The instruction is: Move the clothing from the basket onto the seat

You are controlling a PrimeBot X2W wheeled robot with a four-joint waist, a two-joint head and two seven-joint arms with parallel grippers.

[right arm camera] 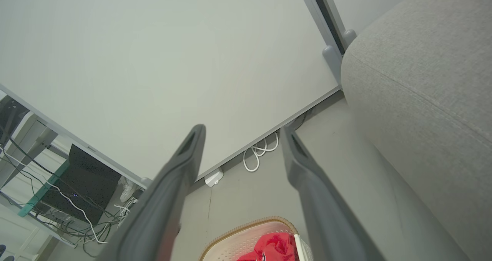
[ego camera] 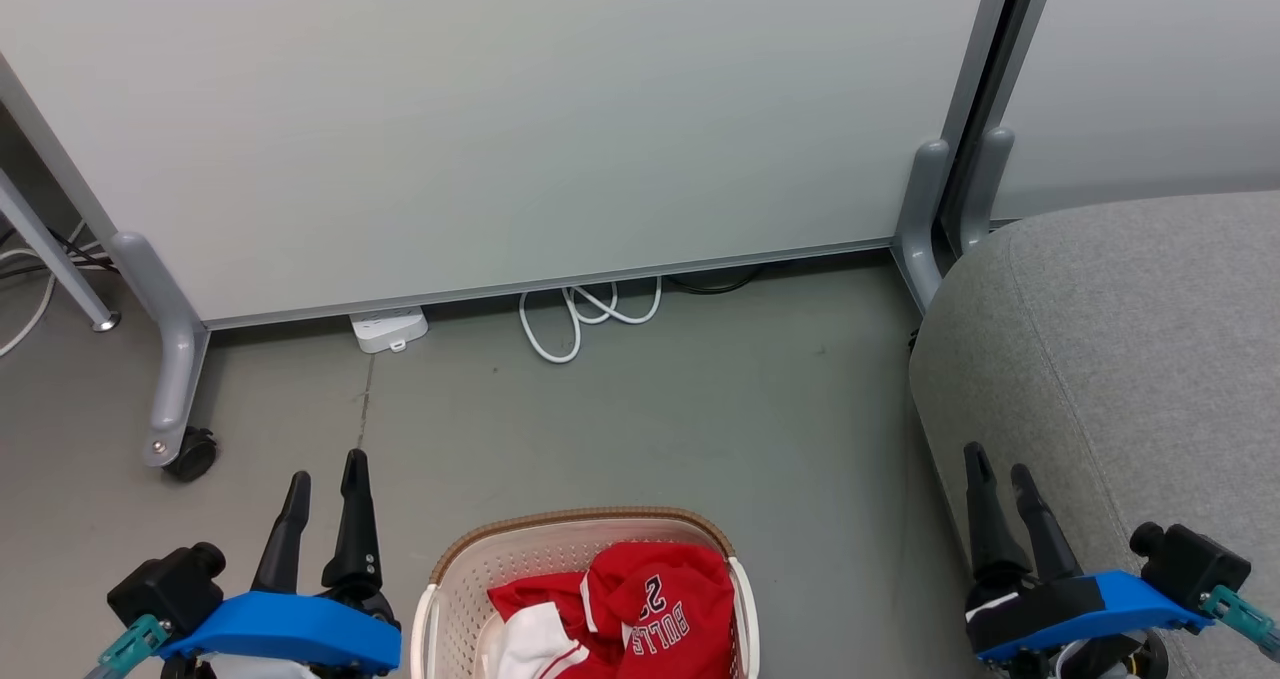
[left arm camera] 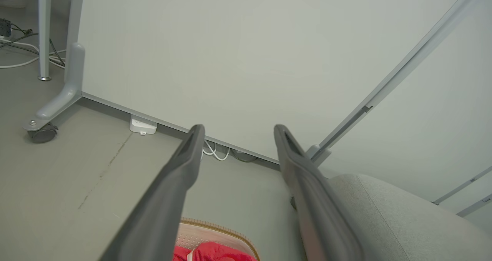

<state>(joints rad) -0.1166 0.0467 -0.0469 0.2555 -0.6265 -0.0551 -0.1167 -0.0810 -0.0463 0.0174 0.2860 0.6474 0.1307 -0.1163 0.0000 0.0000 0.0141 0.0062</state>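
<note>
The red clothing (ego camera: 630, 614) with white trim, printed "BULLS" and 2, lies crumpled in the cream perforated basket (ego camera: 470, 569) with a brown rim on the floor at bottom centre. The grey fabric seat (ego camera: 1130, 359) stands to the right. My left gripper (ego camera: 325, 474) hangs open to the left of the basket, empty. My right gripper (ego camera: 1000, 464) hangs open over the seat's front left edge, empty. In the left wrist view the clothing (left arm camera: 215, 252), basket (left arm camera: 226, 230) and seat (left arm camera: 403, 218) show past the open gripper (left arm camera: 238, 128). The right wrist view shows clothing (right arm camera: 275, 247), basket (right arm camera: 234, 241), seat (right arm camera: 423, 80) and open gripper (right arm camera: 242, 130).
A white partition panel (ego camera: 500, 119) on grey wheeled feet (ego camera: 175, 449) stands behind the basket. A coiled white cable (ego camera: 585, 314) and a white power strip (ego camera: 390, 329) lie at its base. Bare grey floor (ego camera: 700, 409) lies between the panel and the basket.
</note>
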